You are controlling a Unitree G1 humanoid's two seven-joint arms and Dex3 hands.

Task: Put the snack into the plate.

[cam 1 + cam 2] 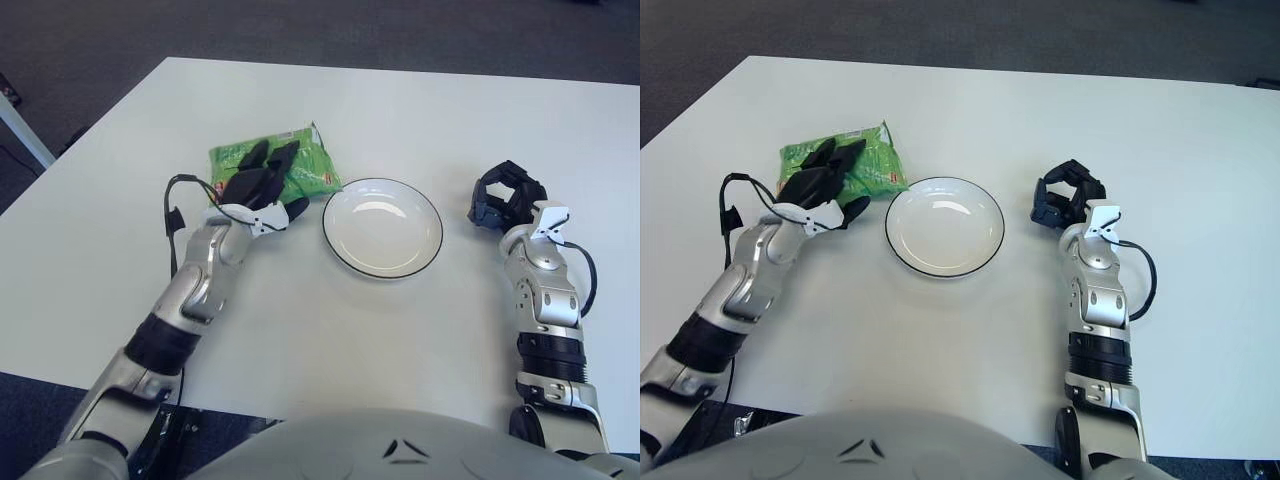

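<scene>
Across the middle of the scene lies the white table (pixel 330 110), the largest item and the work surface for everything else. Near its centre stands the plate (pixel 382 226), a shallow white dish with a dark rim, upright and holding nothing; it is the destination. Just beside the plate's far-left rim lies the snack (pixel 300 168), a green foil packet resting flat on the table, its right corner touching the plate's rim, so only a short transfer to the right is judged necessary. The left hand (pixel 258 186) is positioned over the near half of the snack, its dark fingers (pixel 836 157) extended forward across the packet with a modest spread and a thumb showing at the near-right side; they lie on or just above the wrapper, and whether they have closed on it cannot be told, since the packet shows no lift or crumple. This placement suits a top-down grasp, the flat packet offering no edge to pinch from the side. The right hand (pixel 505 196) shows to the right of the plate, well apart from the snack, its fingers curled inward around nothing; it appears idle, kept clear of the transfer path. The task is judged to be at the grasping step.
</scene>
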